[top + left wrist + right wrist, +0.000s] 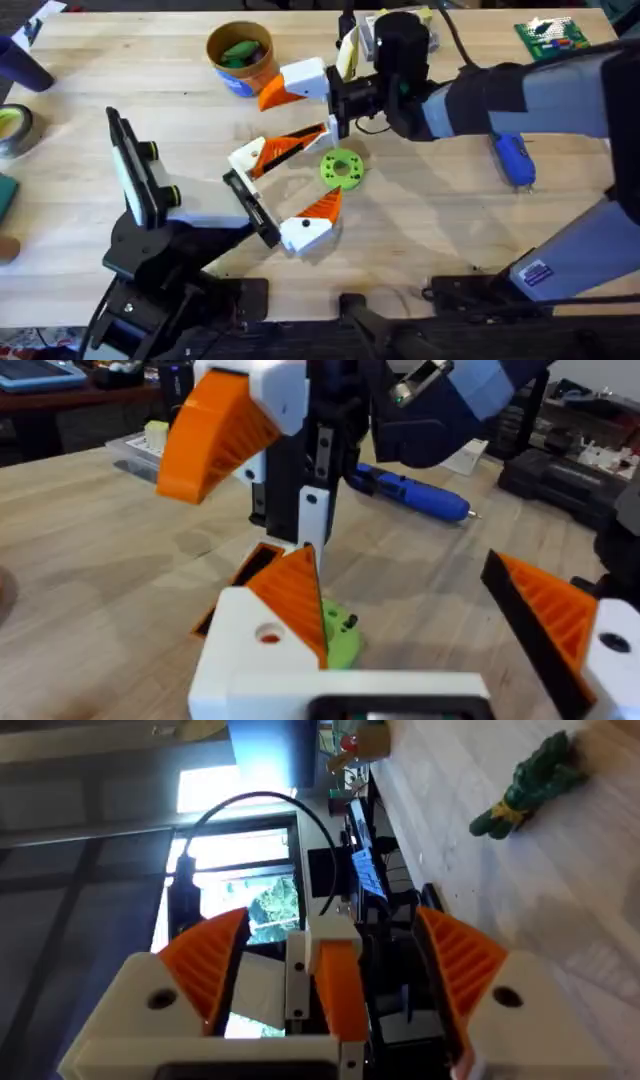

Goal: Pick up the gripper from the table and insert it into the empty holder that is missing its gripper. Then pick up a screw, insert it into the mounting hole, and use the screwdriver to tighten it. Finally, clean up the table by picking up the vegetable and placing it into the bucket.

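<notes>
Spread wide, the left gripper (290,190) is held well above the table (150,80), its white fingers with orange pads well apart. A flat green ring (340,168) lies just beside one of those fingers in the left wrist view. The right gripper (297,110) reaches in from the right and hangs well above the table, also splayed. In its own wrist view a white and orange piece (335,980) shows between its fingers; I cannot tell whether they touch it. The vegetable (530,780) lies on bare wood in the right wrist view, well away from both grippers. The bucket (248,78) stands near the far edge with something green inside that I cannot identify. A blue screwdriver (515,160) lies on the table under the right arm.
</notes>
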